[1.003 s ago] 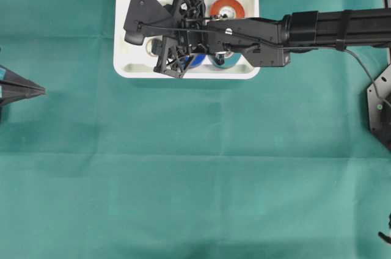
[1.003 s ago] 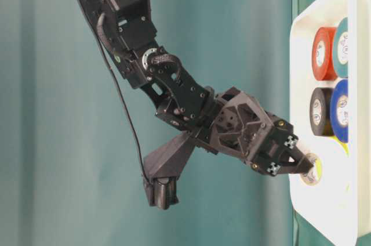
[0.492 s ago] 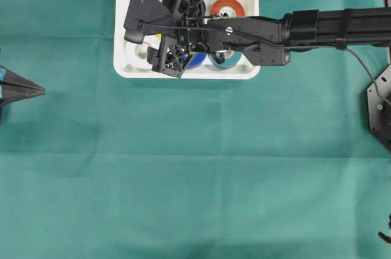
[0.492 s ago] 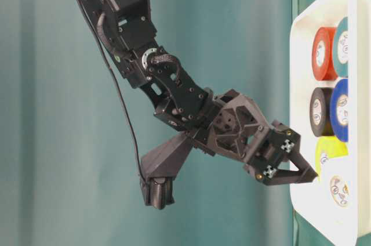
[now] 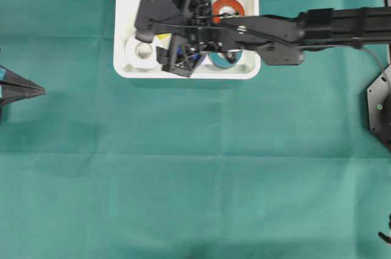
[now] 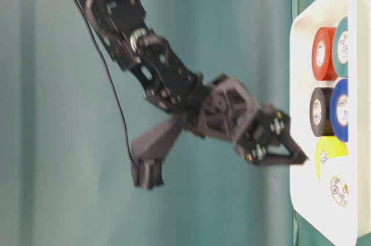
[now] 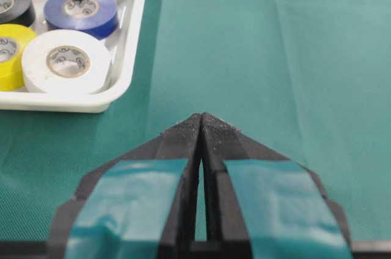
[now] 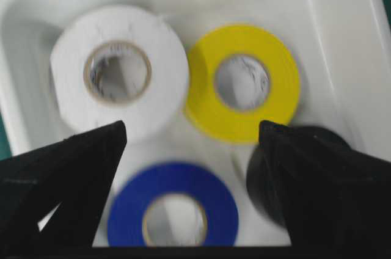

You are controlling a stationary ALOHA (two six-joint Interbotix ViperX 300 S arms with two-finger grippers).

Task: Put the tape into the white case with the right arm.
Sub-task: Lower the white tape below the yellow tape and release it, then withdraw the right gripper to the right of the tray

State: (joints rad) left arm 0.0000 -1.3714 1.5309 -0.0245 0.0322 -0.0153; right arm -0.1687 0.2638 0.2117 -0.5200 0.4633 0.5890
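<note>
Overhead view: the all-black right gripper (image 5: pixel 160 44) hangs over the shallow white plastic case (image 5: pixel 187 74), its fingers spread wide and holding nothing. The white tape roll (image 5: pixel 141 51) lies flat in the case's left end. 1 second ago it already showed at that spot.

Table-level view: the gripper (image 6: pixel 290 152) is blurred and stands off the case (image 6: pixel 301 31); earlier its tips pinched the roll.

Left wrist view: the teal-marked left gripper (image 7: pixel 201 126) stays pressed together above the green cloth (image 7: pixel 275 57), unchanged.

Right wrist view: the white roll (image 8: pixel 119 71) touches the yellow roll (image 8: pixel 243 82). In my judgement the retreat should go straight up, so the fingers do not catch any neighbour.
</note>
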